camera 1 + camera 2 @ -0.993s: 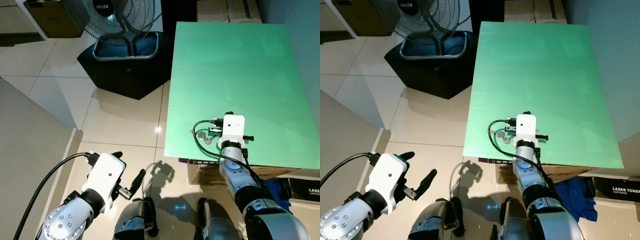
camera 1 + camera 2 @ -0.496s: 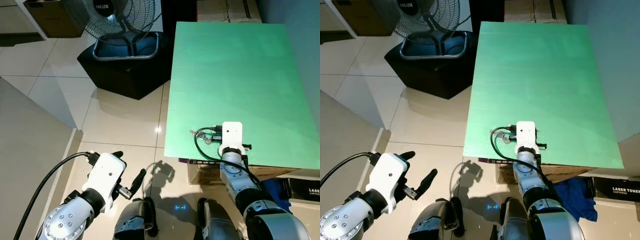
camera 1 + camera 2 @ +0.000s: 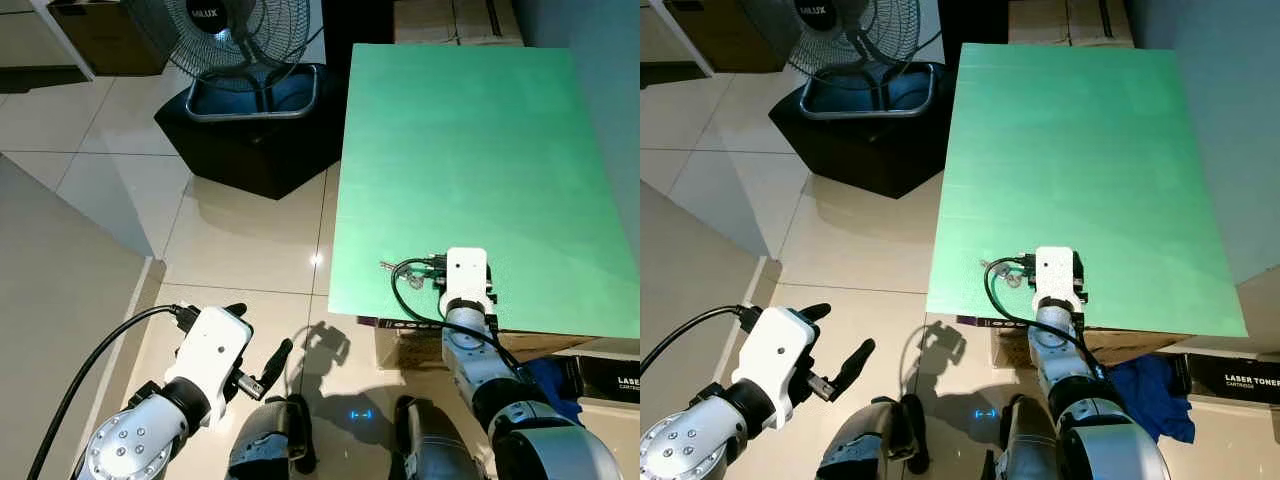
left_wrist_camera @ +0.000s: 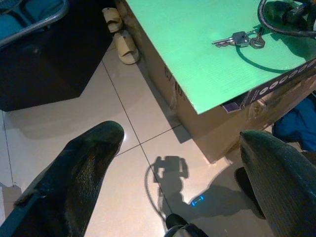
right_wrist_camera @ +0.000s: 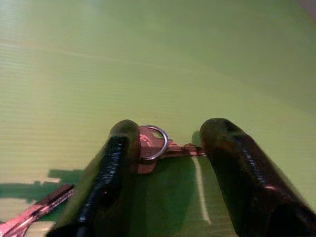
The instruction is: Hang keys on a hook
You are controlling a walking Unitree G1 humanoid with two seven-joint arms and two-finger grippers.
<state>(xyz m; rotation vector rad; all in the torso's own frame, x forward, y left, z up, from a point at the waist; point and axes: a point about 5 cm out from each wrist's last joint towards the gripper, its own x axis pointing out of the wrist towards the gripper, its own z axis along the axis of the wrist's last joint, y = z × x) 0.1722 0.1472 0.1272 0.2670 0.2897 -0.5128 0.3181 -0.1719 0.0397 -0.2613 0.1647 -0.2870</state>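
Keys (image 5: 150, 145) lie flat on the green table (image 3: 470, 150) at its six o'clock edge, right claw (image 5: 165, 148) released, fingers astride the ring. Nothing lifted yet; grasping and hanging remain, left claw (image 4: 182, 163) spread idle over the floor

Two silver arms with ribbed metallic joints and white boxy wrist housings. Left pincer (image 3: 262, 368) has long black matte fingers (image 4: 74, 170) with a pebbled texture; right pincer (image 5: 170, 148) has the same, glossier. A thick black cable loops from each wrist. Dark rounded legs below.
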